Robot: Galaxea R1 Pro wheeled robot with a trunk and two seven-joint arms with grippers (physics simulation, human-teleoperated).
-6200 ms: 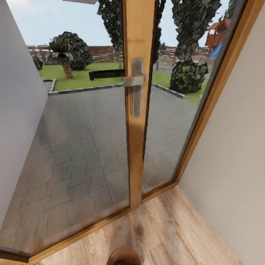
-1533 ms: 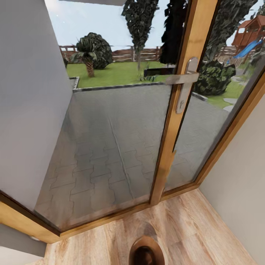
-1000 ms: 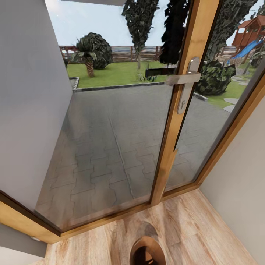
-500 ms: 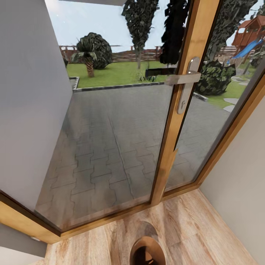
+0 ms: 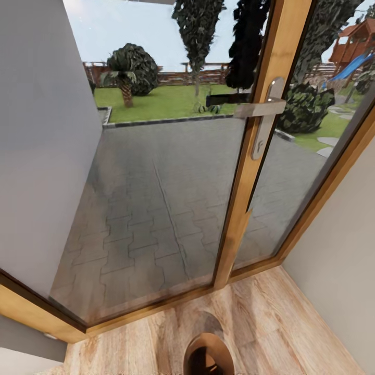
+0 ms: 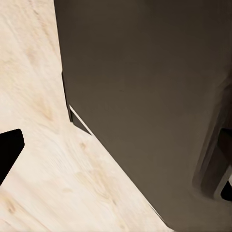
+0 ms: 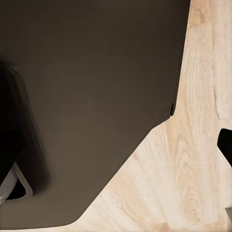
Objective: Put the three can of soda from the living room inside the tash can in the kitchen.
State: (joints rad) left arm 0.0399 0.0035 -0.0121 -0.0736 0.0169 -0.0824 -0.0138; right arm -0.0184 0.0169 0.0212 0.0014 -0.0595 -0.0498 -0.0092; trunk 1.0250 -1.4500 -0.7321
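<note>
The round brown tash can (image 5: 208, 355) shows at the bottom edge of the head view, its dark mouth facing up, on light wood floor just before the glass doors. The cans of soda are out of view. In the left wrist view my left gripper (image 6: 116, 154) hangs over the wood floor beside my dark base, fingertips (image 6: 8, 152) spread to the frame's sides with nothing between them. My right gripper (image 7: 116, 154) is held the same way, one black fingertip (image 7: 226, 145) at the frame's edge, nothing held.
Wood-framed glass doors (image 5: 245, 208) with a metal lever handle (image 5: 263, 117) stand close ahead, with a paved yard and garden beyond. A grey wall (image 5: 36, 156) rises at the left and a light wall (image 5: 344, 250) at the right, boxing in a narrow floor corner.
Since six seconds ago the whole view has swung, so the door post and handle sit further right and more of the bin shows. Over the last second almost nothing has shifted.
</note>
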